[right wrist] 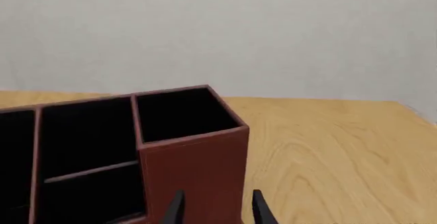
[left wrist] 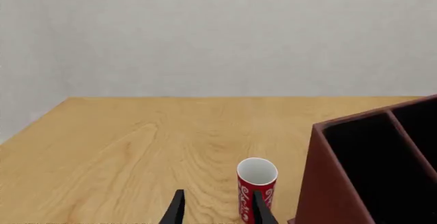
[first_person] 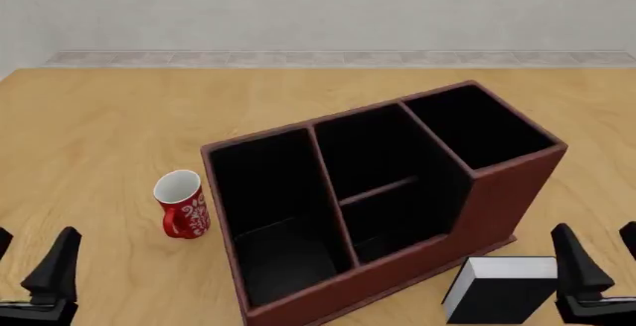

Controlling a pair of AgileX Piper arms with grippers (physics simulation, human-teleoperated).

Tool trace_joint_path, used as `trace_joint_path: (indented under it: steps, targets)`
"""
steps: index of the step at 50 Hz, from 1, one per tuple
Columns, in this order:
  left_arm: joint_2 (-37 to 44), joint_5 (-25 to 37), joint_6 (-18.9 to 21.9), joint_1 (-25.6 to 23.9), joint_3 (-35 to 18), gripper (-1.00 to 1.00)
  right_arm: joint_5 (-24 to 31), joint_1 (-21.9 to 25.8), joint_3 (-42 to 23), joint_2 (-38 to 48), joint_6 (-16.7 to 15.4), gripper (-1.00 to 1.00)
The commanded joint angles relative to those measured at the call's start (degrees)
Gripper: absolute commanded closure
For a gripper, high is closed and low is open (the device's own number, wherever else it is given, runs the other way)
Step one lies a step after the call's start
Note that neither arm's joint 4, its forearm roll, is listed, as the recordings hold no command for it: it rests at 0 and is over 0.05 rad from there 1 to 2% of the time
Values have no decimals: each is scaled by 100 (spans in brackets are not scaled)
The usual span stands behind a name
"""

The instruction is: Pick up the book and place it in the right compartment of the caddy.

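Both grippers hang low at the near edge with slim black wedge fingers spread and nothing between them: the left gripper [first_person: 30,266] over bare wood at the near left, the right gripper [first_person: 599,259] at the near right. Just beside the right gripper stands the book [first_person: 500,289], a thick black hardcover with white page edges, upright on the table [first_person: 100,132] close to the caddy [first_person: 497,199], free of any grasp. The reddish-brown, black-lined caddy sits angled; its right compartment [first_person: 477,121], tall-walled and narrow, holds nothing. A glossy red mug [first_person: 182,205] with white swirls stands upright left of it on the pale grained wood
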Motion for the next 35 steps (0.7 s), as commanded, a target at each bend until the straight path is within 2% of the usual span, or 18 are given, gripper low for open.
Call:
trace_joint_path:
  steps: [1,2,8,11,20,26,30,35]
  targets:
    - [25,38,3,75,-28,-100,800,-23,-377,-308,-158,-100]
    - [7,42,17,96,-30,-100,892,-1,-500,-315,-95,-100]
    - [0,58,39,124,-10,-100,1429,9,-853,-316,-367,-100]
    - [11,58,48,115,-9,-100,1894,154,-1057,-306,-771,-100]
    - [102,-41,154,107,-23,-100,3030,256,-1793,-8,-1522,-100]
    - [96,-42,189,123,-18,-100,3609,324,-2141,158,-1839,-100]
    - [120,-93,297,269,-6,-100,4075,287,-2370,312,-2182,-100]
    - [104,-82,245,299,-14,-100,4683,331,-2666,577,-2401,-100]
